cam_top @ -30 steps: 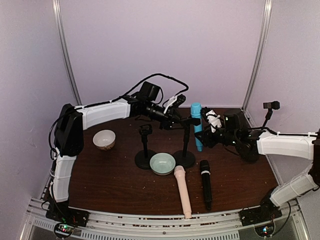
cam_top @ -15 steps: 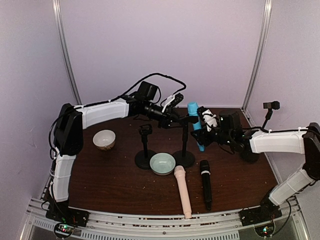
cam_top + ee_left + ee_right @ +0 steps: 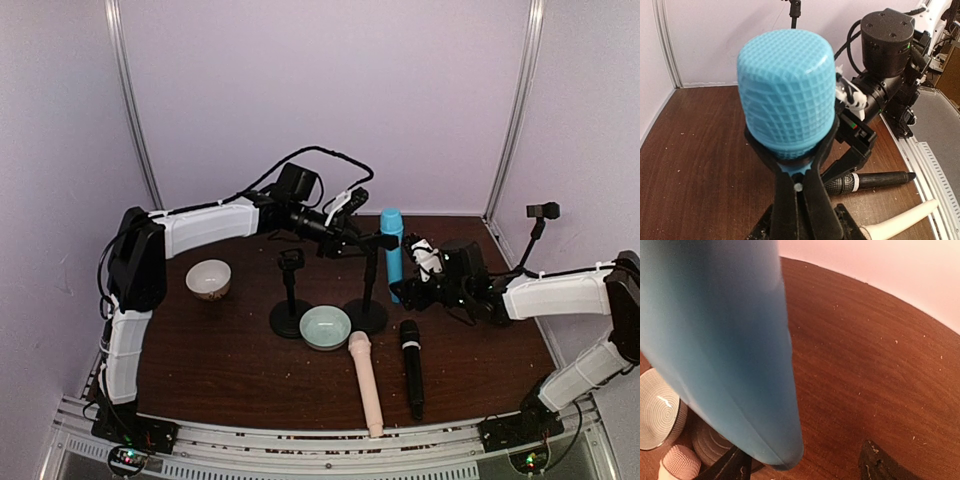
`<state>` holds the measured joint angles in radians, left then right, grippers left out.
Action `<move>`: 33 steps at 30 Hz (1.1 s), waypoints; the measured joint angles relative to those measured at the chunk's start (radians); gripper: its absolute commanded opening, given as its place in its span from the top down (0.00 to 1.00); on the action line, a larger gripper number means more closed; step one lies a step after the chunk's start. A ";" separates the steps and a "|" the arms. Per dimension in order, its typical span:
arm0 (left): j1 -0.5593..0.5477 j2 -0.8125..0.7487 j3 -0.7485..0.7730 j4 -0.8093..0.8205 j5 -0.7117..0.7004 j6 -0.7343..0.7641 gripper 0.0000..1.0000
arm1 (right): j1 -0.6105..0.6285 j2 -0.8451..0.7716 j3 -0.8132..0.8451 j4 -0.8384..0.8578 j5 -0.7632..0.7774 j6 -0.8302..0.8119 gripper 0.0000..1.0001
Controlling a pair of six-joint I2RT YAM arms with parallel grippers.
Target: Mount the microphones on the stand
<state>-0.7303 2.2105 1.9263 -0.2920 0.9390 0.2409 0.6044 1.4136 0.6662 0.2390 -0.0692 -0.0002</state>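
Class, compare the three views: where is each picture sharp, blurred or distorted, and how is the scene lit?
Top external: soft, even light, faint shadows on the table, fairly sharp. Left wrist: the blue microphone shows a crisp grid. Right wrist: that microphone's body looms close and blurred, the wood grain is sharper, and the table's far edge bows from lens distortion.

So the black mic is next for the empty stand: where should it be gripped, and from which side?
Probably best to grip the black microphone on its slim handle, mid-length, coming straight down with jaws across it: it lies flat on the table, with open gaps either side.
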 measured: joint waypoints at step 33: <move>0.019 0.000 -0.008 0.051 0.054 -0.063 0.95 | -0.006 0.121 -0.032 0.248 -0.084 0.018 0.28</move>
<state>-0.7116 2.2105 1.9179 -0.2413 0.9932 0.1783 0.5987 1.5345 0.6338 0.4866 -0.1532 0.0174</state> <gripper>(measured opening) 0.318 0.709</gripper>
